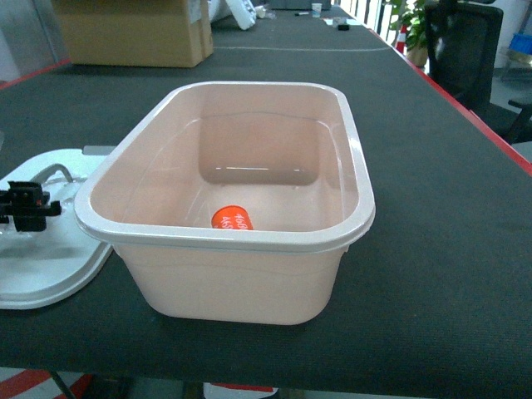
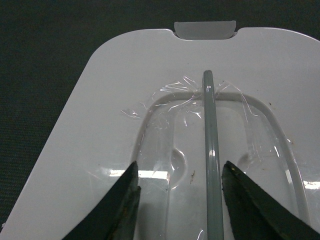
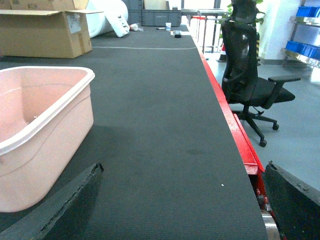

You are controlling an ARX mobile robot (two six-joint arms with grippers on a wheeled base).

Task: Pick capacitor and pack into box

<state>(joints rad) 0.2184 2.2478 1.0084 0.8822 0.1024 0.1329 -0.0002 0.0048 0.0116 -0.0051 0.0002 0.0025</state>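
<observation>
Capacitor (image 1: pixel 231 219) in box (image 1: pixel 353 166), lid (image 2: pixel 100 125) beside, left fingers (image 2: pixel 122 205) apart, right fingers (image 3: pixel 60 210) apart.

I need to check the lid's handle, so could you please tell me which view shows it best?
The left wrist view: the handle runs up the lid, between the open left pincer. The head view shows it small; the right wrist view not at all.

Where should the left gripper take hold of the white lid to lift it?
Take the lid by its grey handle bar, coming in at a slant. The bar stands raised along the recessed centre, and the open left gripper already straddles it, one finger either side.
</observation>
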